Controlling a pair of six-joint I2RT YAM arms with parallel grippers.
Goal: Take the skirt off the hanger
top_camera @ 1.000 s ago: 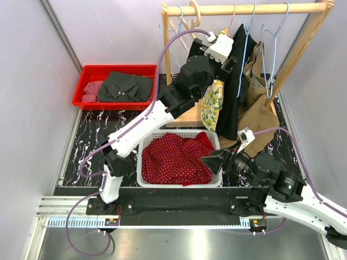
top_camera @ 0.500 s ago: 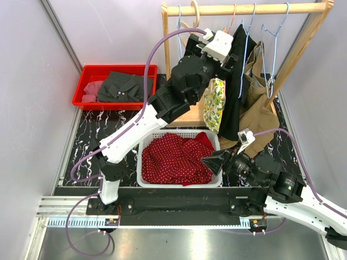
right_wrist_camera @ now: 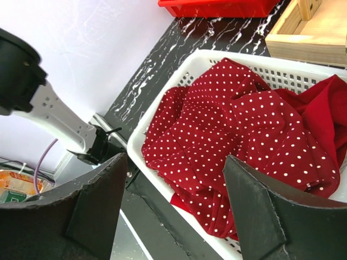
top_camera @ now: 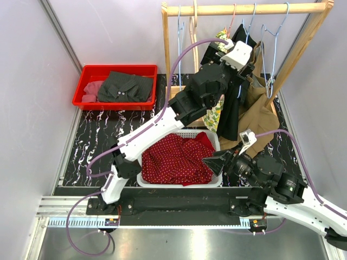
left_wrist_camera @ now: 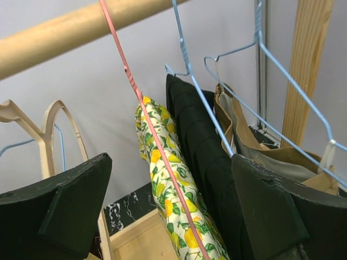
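Note:
A lemon-print skirt [left_wrist_camera: 174, 197] hangs on a pink wire hanger [left_wrist_camera: 129, 76] from the wooden rail [top_camera: 244, 9]; in the top view the skirt [top_camera: 215, 112] shows below my left arm. My left gripper [left_wrist_camera: 171, 168] is open, raised to the rail, its jaws standing either side of the pink hanger and the skirt's top without touching them. My right gripper [right_wrist_camera: 174, 162] is open and empty, well above the white basket [top_camera: 142, 158]; in the top view it [top_camera: 215, 160] sits at the basket's right end.
A black garment [left_wrist_camera: 206, 157] and a tan one [top_camera: 259, 114] hang on blue wire hangers [left_wrist_camera: 190, 70] right of the skirt. Empty wooden hangers [left_wrist_camera: 51, 124] hang to the left. A red polka-dot garment [right_wrist_camera: 238, 124] fills the basket. A red bin [top_camera: 87, 81] holds dark clothes.
My left arm has swung right and up along the rail, from beside the skirt to around the pink hanger. The right arm has barely moved.

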